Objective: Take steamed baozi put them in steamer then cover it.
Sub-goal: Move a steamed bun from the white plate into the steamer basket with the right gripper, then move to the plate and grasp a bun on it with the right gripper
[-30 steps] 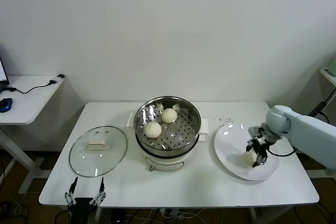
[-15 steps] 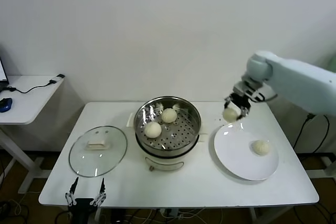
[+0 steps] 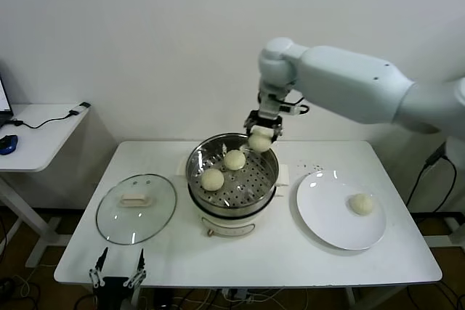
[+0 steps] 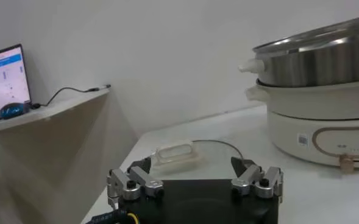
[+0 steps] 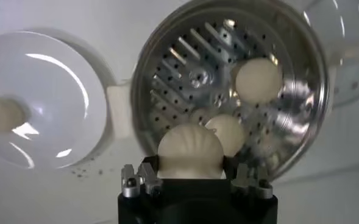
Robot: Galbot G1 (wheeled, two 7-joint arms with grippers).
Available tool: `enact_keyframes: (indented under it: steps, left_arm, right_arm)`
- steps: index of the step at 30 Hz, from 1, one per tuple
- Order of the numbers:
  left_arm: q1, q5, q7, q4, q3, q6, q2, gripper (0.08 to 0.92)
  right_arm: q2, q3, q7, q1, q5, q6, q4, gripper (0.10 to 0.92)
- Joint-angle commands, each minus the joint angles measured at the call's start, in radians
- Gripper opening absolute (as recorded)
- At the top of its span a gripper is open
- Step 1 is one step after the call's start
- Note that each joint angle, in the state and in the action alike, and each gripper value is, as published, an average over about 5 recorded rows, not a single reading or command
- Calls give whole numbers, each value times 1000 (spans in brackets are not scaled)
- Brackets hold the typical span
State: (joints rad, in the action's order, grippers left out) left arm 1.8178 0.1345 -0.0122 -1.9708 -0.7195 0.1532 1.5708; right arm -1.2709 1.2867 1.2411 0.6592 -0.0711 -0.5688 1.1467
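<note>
While a baozi (image 3: 259,141) is pinched between the closed fingers of the right gripper (image 3: 261,136), it is held above the far right part of the steamer's (image 3: 232,201) rim, so the perforated tray lies below it and slightly toward the table's left and near edges. Two baozi (image 3: 234,159) (image 3: 212,178) are already seated on that tray, one toward the far side and one nearer the left wall, and open floor is left on the tray's near and right parts; a descent toward that free patch is judged to be what the coming move calls for. From the right wrist view the held bun (image 5: 191,152) is seen directly over the pot's opening, though whether it clears the rim fully can only be guessed. A fourth baozi (image 3: 361,204) is left on the white plate (image 3: 320,215) near the table's right edge. The cover (image 3: 136,208) is laid flat near the left edge, just beside the steamer, with the left gripper (image 3: 116,271) parked at the near left edge, its fingers spread wide, closer to the cover than the right arm is.
</note>
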Motion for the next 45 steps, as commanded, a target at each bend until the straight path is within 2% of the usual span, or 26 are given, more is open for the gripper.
enact_keyframes:
  steps: [1, 14, 26, 34, 42, 45]
  left_arm:
    - [5, -6, 0, -4, -8, -3, -2, 823]
    - [12, -19, 1, -3, -19, -4, 0, 823]
    - [16, -25, 4, 2, -17, -7, 2, 823]
    - [16, -25, 6, 7, -18, -6, -1, 823]
    - [13, -20, 7, -6, -16, -15, 3, 823]
    - [14, -18, 7, -8, -15, -14, 2, 823]
  right_arm:
    - [-160, 5, -10, -98, -62, -76, 28, 679]
    - [-117, 67, 0, -142, -22, -54, 89, 679]
    - [-99, 56, 5, -174, -52, -36, 88, 679]
    - [-87, 16, 25, -156, -50, -48, 82, 811]
    - [22, -19, 39, -29, 21, -27, 65, 823]
    - [121, 47, -35, 47, 84, 62, 59, 823]
